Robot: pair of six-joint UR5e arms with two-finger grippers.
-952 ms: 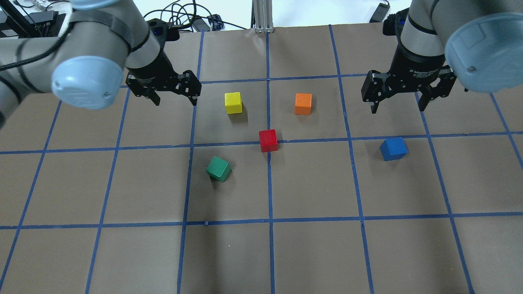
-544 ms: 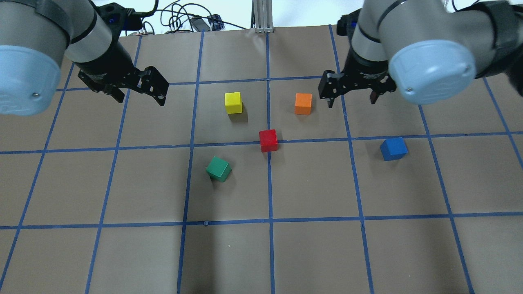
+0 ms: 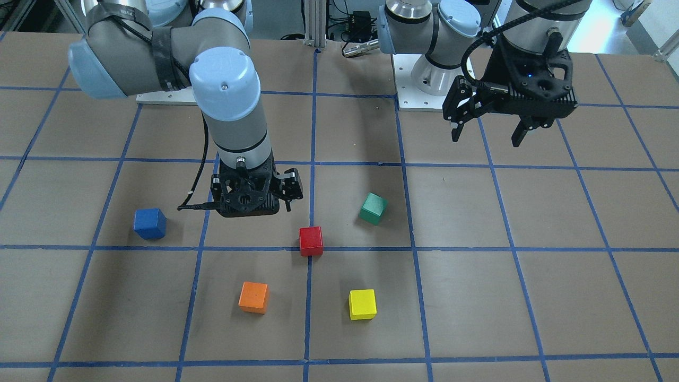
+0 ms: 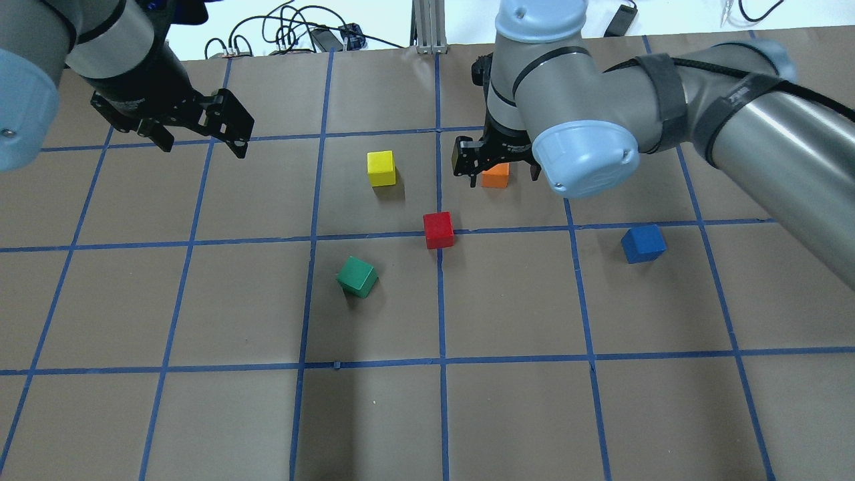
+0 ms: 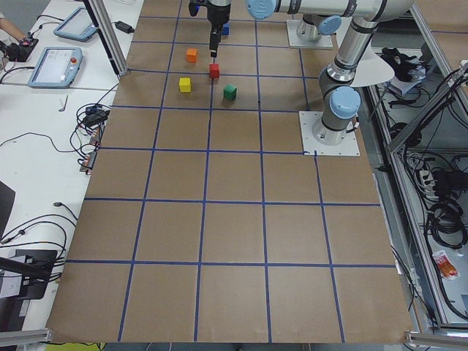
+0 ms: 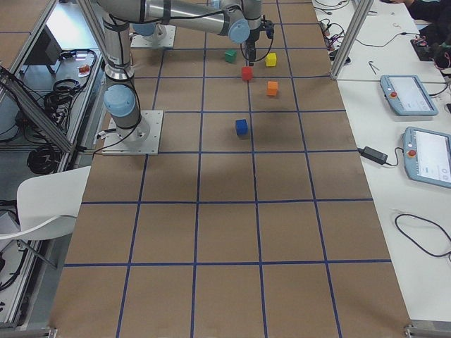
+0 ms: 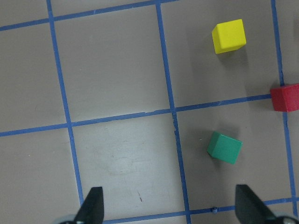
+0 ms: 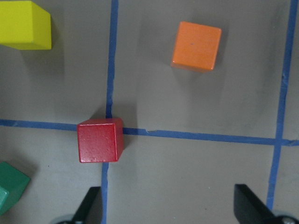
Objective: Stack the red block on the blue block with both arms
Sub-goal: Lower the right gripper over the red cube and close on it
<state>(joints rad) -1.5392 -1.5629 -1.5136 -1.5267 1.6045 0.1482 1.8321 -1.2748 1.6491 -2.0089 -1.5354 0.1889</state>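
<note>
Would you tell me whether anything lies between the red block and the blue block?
Nothing visible does: only taped table lies between the red block and the blue block. The orange block sits off that line.

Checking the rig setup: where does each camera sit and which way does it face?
Left wrist: looks down at table; left gripper at bottom.
Right wrist: same; right gripper at bottom.
Overhead: behind robot, looking forward-down; left arm, right arm.
Front: across table, facing robot; both arms.
Left side: table's left end, looking along it; left arm near.
Right side: opposite end; right arm near.
Shared: both wrist views show the red block.
</note>
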